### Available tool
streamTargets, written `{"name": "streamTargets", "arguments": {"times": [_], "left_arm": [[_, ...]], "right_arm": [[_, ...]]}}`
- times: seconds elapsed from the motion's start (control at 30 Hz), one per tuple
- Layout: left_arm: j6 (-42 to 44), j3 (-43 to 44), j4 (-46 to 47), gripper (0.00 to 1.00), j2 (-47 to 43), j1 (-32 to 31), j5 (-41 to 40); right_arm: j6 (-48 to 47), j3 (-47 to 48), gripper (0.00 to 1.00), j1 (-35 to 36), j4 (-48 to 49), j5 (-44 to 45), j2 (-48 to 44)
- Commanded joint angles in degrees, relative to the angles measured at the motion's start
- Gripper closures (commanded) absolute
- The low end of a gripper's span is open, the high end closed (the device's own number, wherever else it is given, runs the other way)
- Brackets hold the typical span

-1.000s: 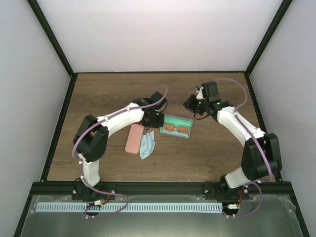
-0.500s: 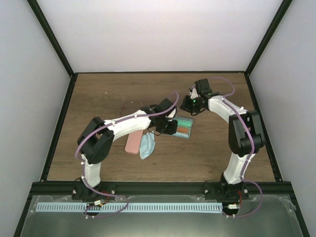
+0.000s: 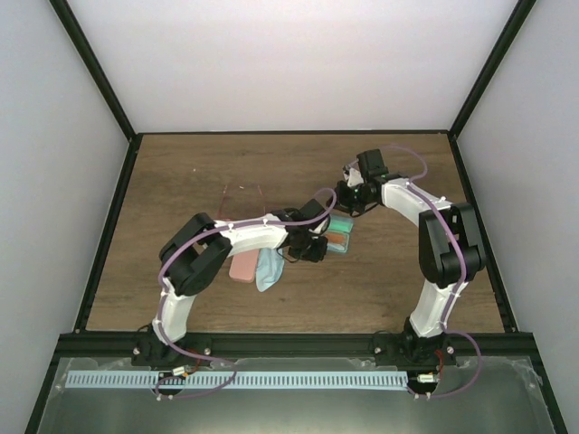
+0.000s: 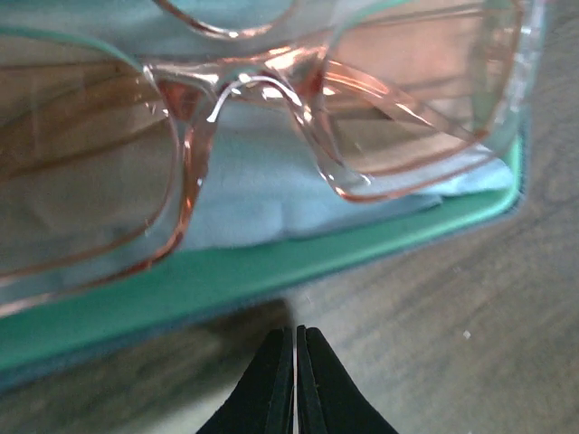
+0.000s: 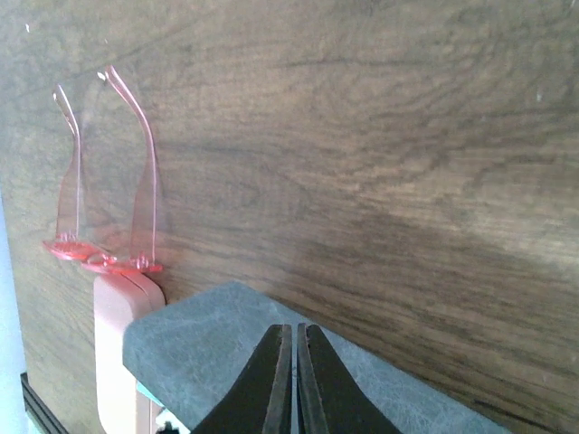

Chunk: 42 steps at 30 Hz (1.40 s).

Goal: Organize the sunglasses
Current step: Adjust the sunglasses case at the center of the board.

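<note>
An orange-red pair of sunglasses [image 4: 262,117] lies on a light blue cloth inside the open green-lined case [image 4: 226,271], also seen from above as the case [image 3: 342,228]. My left gripper [image 4: 296,333] is shut and empty, low over the wood just in front of the case's near rim. A reddish-pink pair of sunglasses [image 3: 242,193] rests on the table to the far left; its thin arms [image 5: 145,172] show in the right wrist view. My right gripper [image 5: 296,333] is shut with nothing in it, hovering over the case's grey-blue lid [image 5: 199,353].
A pink oblong case [image 3: 244,265] lies closed left of the open case, with a crumpled light blue cloth [image 3: 269,269] beside it. The pink case [image 5: 122,334] also shows in the right wrist view. Black frame rails border the wooden table [image 3: 398,280].
My left arm has swung right, bringing its gripper to the near edge of the open case, and the jaws closed fully. My right gripper has drawn in and down to the case's lid.
</note>
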Motion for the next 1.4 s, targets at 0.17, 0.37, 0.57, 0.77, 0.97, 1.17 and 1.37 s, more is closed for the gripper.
{"name": "streamTargets", "arguments": {"times": [0.17, 0.37, 0.57, 0.77, 0.97, 1.17, 1.37], "left_arm": [[-1.9, 1.7, -0.2, 0.96, 4.9, 0.0, -3.5], [-2.4, 1.4, -0.6, 0.96, 5.1, 0.0, -4.0], [-2.8, 1.4, -0.3, 0.96, 4.3, 0.0, -5.6], [-5.9, -6.5, 5.4, 0.96, -3.0, 0.0, -11.4], [-10.4, -19.1, 13.9, 0.96, -12.7, -0.2, -17.2], [-15.6, -23.5, 13.8, 0.96, -17.5, -0.4, -18.9], [-16.8, -20.2, 12.2, 0.96, -15.0, -0.3, -18.0]], "right_arm": [[-1.6, -4.5, 0.97, 0.1, 0.8, -2.9, -4.6], [-1.0, -7.8, 0.97, 1.4, 1.0, -1.5, -8.2], [0.0, -12.1, 0.97, 3.1, 1.2, -0.2, -9.6], [1.5, -15.8, 0.97, 4.5, 2.9, -0.2, -10.2], [3.1, -15.6, 0.97, 4.5, 3.8, 0.0, -11.7], [2.2, -13.8, 0.97, 4.5, 2.8, -0.2, -11.6], [1.9, -14.2, 0.97, 4.5, 2.1, -0.2, -11.7]]}}
